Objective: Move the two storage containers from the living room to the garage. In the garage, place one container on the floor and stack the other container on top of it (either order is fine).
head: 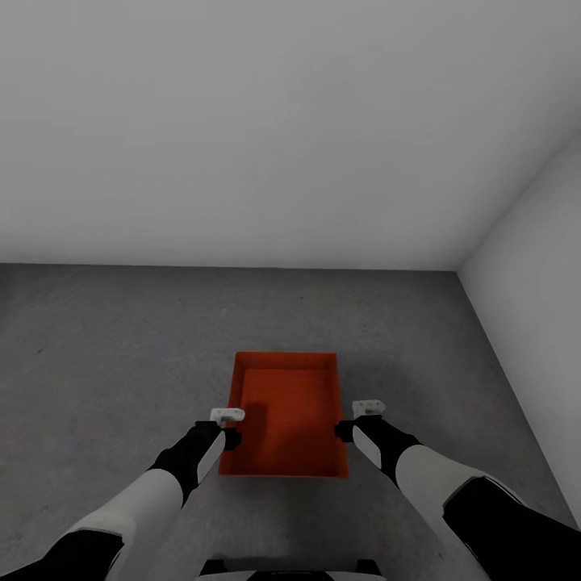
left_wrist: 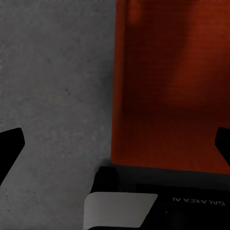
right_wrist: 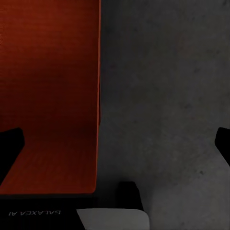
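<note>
Both forearms, white with black sleeves, reach forward from the lower edge of the head view and flank one storage container [head: 286, 411]. It is a lidless red-orange rectangular box that sits on the floor [head: 105, 355], a dark grey mottled surface, with its long axis pointing away from the robot. Its thin walls stand upright and its interior holds nothing. A soft shadow falls across the inner bottom near the left wall.

Left gripper [head: 228, 416] hangs at the left long wall of the container, near the end closest to the robot. In the left wrist view the two dark fingertips [left_wrist: 10, 146] stand wide apart at opposite edges of the picture, with the container wall [left_wrist: 163, 91] and bare floor [left_wrist: 52, 81] both lying between them; nothing is grasped.

Right gripper [head: 369, 408] hangs at the right long wall, its open fingers astride it. In the right wrist view its fingers [right_wrist: 223, 143] are likewise spread wide, spanning the container's edge [right_wrist: 48, 96] and the floor [right_wrist: 163, 96], and hold nothing.

Plain white walls [head: 274, 121] rise beyond the floor, meeting in a corner at the right.
</note>
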{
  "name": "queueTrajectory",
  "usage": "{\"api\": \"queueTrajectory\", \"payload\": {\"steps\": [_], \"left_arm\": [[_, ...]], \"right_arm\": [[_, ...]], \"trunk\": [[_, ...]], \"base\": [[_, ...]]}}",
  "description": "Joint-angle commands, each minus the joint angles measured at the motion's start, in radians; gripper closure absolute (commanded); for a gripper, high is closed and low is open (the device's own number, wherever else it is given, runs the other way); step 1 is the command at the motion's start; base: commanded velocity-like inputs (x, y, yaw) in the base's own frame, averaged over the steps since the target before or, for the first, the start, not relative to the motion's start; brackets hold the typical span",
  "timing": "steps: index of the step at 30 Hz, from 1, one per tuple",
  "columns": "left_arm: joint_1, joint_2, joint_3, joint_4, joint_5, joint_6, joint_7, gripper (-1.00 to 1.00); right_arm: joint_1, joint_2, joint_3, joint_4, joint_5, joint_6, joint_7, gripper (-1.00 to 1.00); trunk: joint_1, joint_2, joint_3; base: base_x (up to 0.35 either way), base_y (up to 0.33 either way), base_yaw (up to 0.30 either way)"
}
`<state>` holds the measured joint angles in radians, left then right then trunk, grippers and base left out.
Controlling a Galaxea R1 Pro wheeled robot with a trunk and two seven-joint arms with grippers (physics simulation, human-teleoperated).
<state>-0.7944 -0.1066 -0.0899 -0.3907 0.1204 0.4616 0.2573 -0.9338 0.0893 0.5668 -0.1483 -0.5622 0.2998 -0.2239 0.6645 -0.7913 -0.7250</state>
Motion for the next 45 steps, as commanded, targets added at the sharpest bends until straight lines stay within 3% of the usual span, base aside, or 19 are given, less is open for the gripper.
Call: {"api": "queueTrajectory", "payload": {"steps": [1,45], "left_arm": [[0.0,0.001,-0.008,-0.002,0.01,0.005,0.008,-1.0],[0.0,0.002,-0.007,-0.002,0.011,-0.007,0.011,-1.0]], "right_arm": [[0.0,0.0,0.008,-0.002,-0.009,0.005,-0.006,-1.0],[0.0,0.0,0.005,-0.002,-0.01,0.004,-0.006,-1.0]], "trunk": [[0.0,-0.001,-0.001],[0.0,-0.001,0.065]], "base": [[0.0,0.0,0.0],[0.0,0.0,0.0]]}}
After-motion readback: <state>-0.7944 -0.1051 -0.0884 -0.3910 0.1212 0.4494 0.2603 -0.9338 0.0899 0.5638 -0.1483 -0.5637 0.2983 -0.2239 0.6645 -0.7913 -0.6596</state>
